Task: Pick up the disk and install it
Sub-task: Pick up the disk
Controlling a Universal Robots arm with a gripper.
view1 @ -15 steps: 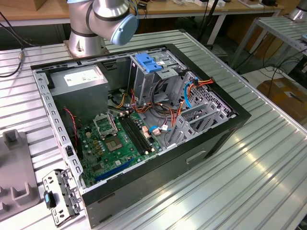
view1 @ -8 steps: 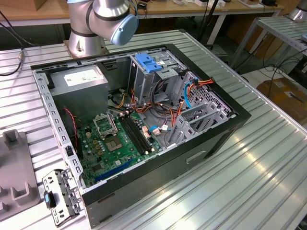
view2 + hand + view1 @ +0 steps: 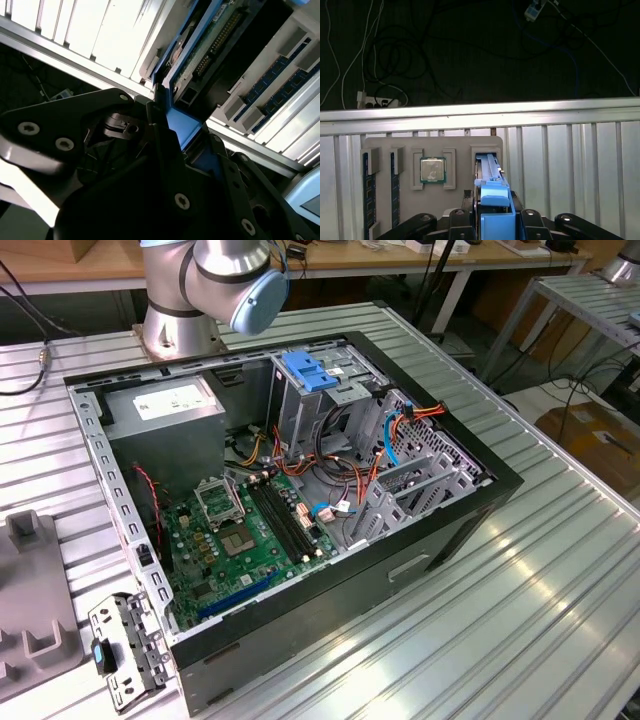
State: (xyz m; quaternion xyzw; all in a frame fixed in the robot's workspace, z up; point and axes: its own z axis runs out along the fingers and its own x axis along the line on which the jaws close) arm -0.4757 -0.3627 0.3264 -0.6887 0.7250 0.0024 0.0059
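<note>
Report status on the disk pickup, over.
Fingers closed on the disk, at its blue frame. Disk on edge in grey tray slot. Chip in neighbouring pocket, apart.

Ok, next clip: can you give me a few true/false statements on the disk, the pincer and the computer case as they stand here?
1. The pincer is closed on the blue frame of the disk. True.
2. The disk is already installed in the computer case. False: it stands on edge in a slot of the grey tray.
3. A processor chip lies in a tray pocket beside the disk. True.
4. The case is closed. False: it is open, with the motherboard exposed.
</note>
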